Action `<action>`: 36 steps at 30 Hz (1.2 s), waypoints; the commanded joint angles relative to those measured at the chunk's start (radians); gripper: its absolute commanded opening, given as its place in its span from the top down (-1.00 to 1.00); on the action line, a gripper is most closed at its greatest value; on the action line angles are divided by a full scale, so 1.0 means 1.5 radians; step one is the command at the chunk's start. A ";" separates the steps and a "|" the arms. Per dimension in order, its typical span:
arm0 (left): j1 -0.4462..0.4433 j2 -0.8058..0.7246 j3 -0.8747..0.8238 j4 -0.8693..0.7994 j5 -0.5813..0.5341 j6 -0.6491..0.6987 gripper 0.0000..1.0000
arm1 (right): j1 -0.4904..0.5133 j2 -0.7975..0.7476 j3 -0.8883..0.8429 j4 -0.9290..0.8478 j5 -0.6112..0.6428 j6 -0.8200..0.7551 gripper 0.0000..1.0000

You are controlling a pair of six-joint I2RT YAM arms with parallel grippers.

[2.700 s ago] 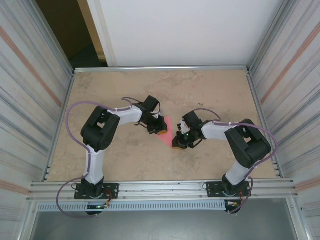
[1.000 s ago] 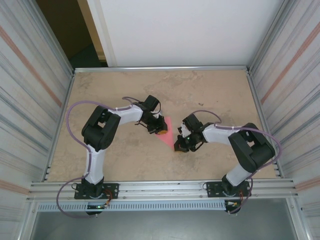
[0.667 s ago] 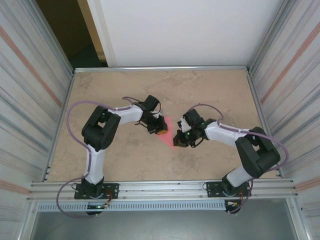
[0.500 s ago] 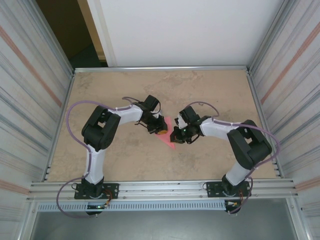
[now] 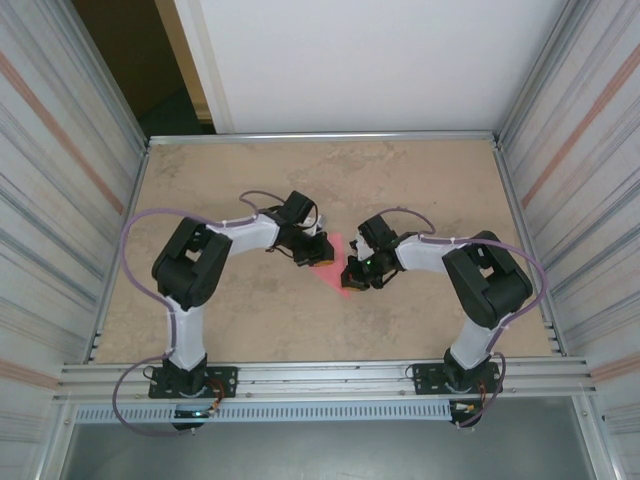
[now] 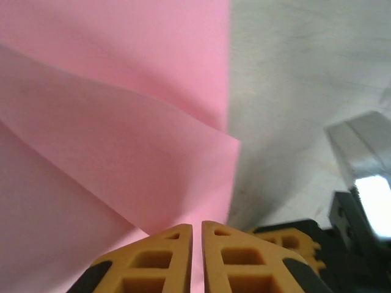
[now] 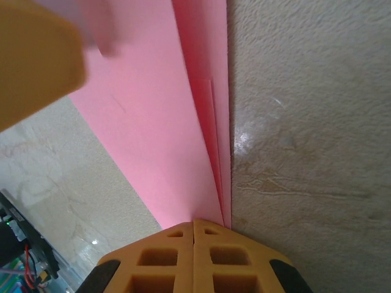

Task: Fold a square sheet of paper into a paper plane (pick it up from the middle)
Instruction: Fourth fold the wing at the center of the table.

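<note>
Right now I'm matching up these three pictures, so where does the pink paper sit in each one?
Top external: pink paper, a small sliver just below picture centre.
Left wrist: pink paper covers the left half, layered folds.
Right wrist: pink paper, a band from top centre narrowing to bottom centre.
Shared landmark: the beige marbled table beneath it, to the paper's right in both wrist views.

1. Left arm (image 5: pixel 188 275): bulky black joint housings, white tube links, black left base (image 5: pixel 185 381) with a flat mounting plate.
2. Right arm (image 5: pixel 487 287): same black-and-white build, black right base (image 5: pixel 455 380).
3. Thin purple left cable (image 5: pixel 140 218) looped along one arm; matching right cable (image 5: pixel 535 265) along the other.
4. Small green light (image 5: pixel 369 265) on the right wrist.
5. Left gripper (image 6: pixel 197 227) and right gripper (image 7: pixel 193 221): orange-yellow fingers (image 7: pixel 156 259) with rectangular cut-out cells and black corner patches.
</note>
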 commanded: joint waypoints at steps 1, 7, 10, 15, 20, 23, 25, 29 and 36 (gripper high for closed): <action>-0.011 -0.044 -0.034 0.062 0.000 0.036 0.74 | -0.002 0.042 -0.021 -0.050 0.051 0.003 1.00; -0.033 -0.020 -0.063 0.097 0.019 0.047 0.75 | -0.004 0.050 -0.019 -0.055 0.045 0.004 1.00; -0.034 0.001 -0.053 0.096 0.016 0.054 0.74 | -0.003 0.051 -0.020 -0.057 0.043 0.005 1.00; -0.026 0.039 -0.015 0.058 -0.019 0.076 0.74 | -0.002 0.056 -0.026 -0.072 0.049 0.002 1.00; 0.021 0.073 0.007 0.052 -0.014 0.108 0.72 | -0.011 0.067 -0.041 -0.100 0.063 -0.015 1.00; 0.054 0.092 0.027 0.052 0.009 0.127 0.70 | -0.018 0.074 -0.044 -0.118 0.069 -0.024 1.00; 0.073 0.121 0.051 0.040 0.020 0.135 0.70 | -0.021 0.078 -0.043 -0.129 0.075 -0.029 1.00; 0.106 0.144 0.090 0.015 0.005 0.148 0.69 | -0.025 0.082 -0.042 -0.138 0.081 -0.032 1.00; 0.167 0.162 0.101 0.057 0.009 0.114 0.70 | -0.027 0.066 -0.048 -0.111 0.068 -0.013 1.00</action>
